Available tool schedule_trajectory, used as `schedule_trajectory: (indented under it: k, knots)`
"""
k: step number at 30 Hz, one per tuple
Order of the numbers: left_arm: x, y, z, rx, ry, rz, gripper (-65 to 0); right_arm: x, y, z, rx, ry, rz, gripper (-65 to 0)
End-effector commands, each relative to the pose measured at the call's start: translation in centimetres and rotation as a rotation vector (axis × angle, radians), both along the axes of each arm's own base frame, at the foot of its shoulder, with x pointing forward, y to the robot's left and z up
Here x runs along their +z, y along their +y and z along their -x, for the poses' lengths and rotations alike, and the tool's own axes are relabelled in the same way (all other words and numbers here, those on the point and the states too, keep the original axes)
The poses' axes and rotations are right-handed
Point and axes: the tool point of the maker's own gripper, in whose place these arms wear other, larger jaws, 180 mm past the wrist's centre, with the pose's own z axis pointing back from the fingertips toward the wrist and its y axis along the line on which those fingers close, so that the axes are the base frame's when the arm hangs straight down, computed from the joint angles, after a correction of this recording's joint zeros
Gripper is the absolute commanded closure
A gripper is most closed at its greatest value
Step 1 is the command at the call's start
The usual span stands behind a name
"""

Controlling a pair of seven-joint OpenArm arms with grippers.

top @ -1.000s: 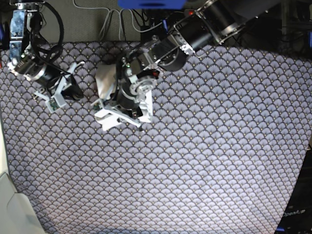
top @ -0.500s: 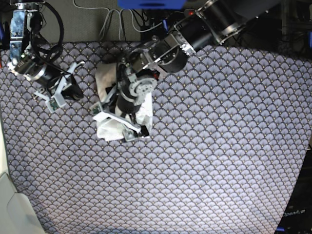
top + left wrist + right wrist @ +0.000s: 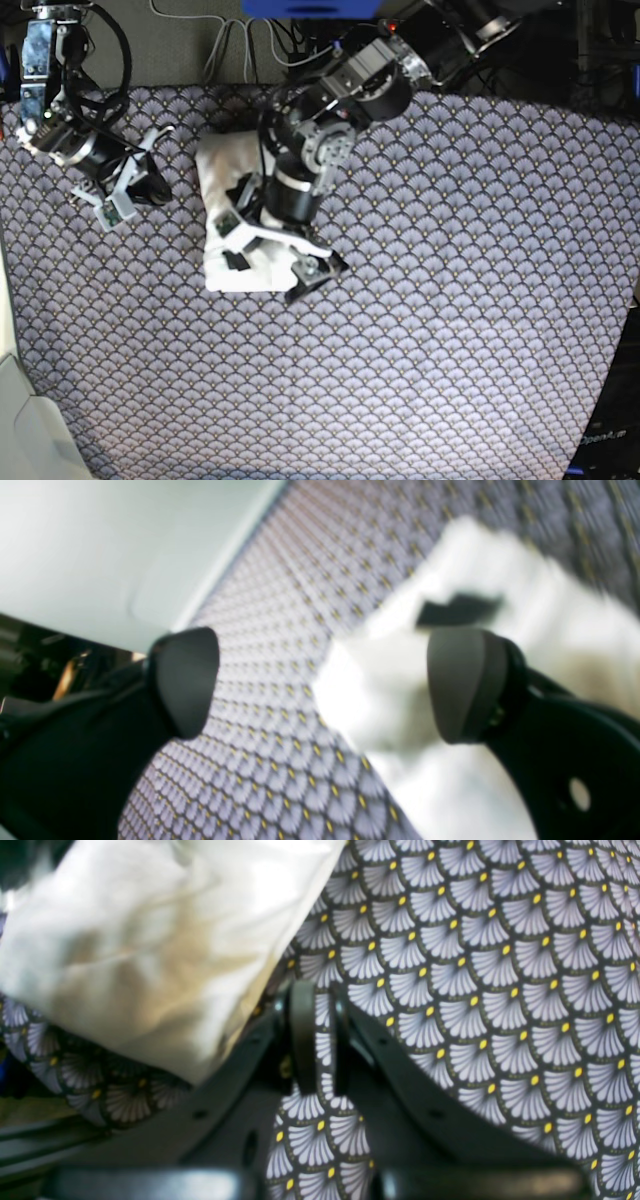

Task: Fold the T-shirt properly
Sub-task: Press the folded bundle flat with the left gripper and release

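Shirt (image 3: 228, 215) folded small on cloth (image 3: 450, 300), under wide-open, empty left gripper (image 3: 275, 255). Right gripper (image 3: 125, 195) closed, empty, just beside shirt.

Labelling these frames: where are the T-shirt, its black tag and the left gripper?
T-shirt (image 3: 222, 170): base view, upper white panel.
black tag (image 3: 457, 609): left wrist view, tag middle.
left gripper (image 3: 320, 682): left wrist view, midway between open fingertips.
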Motion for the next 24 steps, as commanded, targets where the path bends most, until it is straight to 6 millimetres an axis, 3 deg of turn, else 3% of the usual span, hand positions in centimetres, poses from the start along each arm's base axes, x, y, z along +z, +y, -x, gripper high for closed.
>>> schedule_trajectory:
  k: [1,5,12,17,20,22,24]
  knots:
    - [1.8,-0.4,-0.5,-0.007,-0.060,0.028,-65.0,1.3,0.2,-0.7,0.010,-0.048,-0.018,-3.3]
    - [1.1,0.5,-0.1,-0.006,-0.052,0.008,-65.0,1.4,0.2,-0.9,0.009,-0.051,-0.018,-3.3]
    - [3.8,0.3,0.8,-0.015,-0.091,0.077,-65.0,1.4,0.2,-0.8,0.009,-0.050,-0.018,-3.3]
    - [2.1,0.7,1.4,-0.022,-0.060,0.043,-65.0,1.3,0.1,-0.8,0.007,-0.049,-0.018,-3.3]
    - [1.0,0.0,2.0,-0.049,-0.041,0.018,-64.4,1.4,0.1,-0.9,0.005,-0.051,-0.017,-3.3]
    - [0.6,-0.1,2.1,-0.056,-0.035,0.009,-58.6,1.4,0.2,-0.9,0.008,-0.050,-0.018,-3.3]
    - [1.1,-0.6,1.8,-0.071,-0.051,0.007,-47.9,1.4,0.2,-0.9,0.008,-0.050,-0.017,-3.3]
